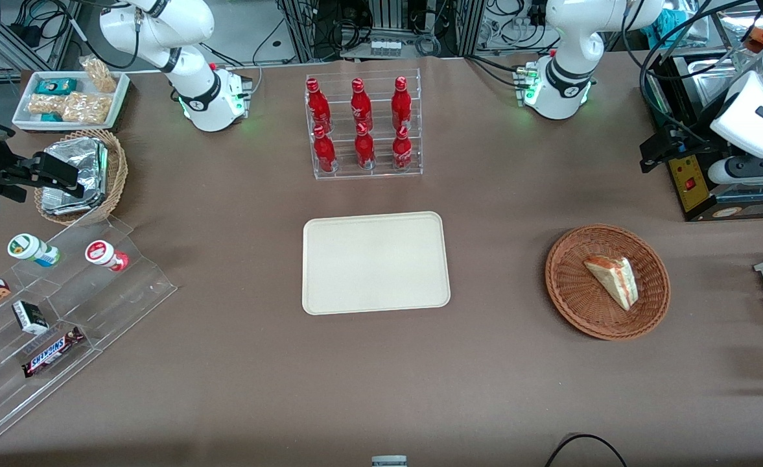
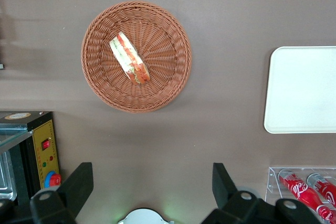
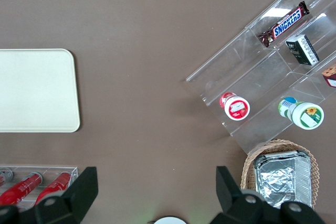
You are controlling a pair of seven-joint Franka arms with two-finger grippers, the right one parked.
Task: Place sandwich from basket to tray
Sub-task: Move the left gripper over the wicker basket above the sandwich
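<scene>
The sandwich (image 1: 611,280), a pale wedge with red and green layers, lies in the reddish-brown wicker basket (image 1: 559,272) toward the working arm's end of the table. Both show in the left wrist view, the sandwich (image 2: 129,57) inside the basket (image 2: 168,85). The cream-beige tray (image 1: 375,263) sits bare at the table's middle and also shows in the left wrist view (image 2: 302,90). My left gripper (image 1: 655,150) hangs high, farther from the front camera than the basket, apart from it. Its fingers (image 2: 79,182) stand wide open and hold nothing.
A clear rack of red bottles (image 1: 362,126) stands farther from the front camera than the tray. A black box with a yellow panel (image 1: 692,181) sits beside my gripper. A tan basket of foil packs (image 1: 80,175) and a clear tiered snack stand (image 1: 63,311) lie toward the parked arm's end.
</scene>
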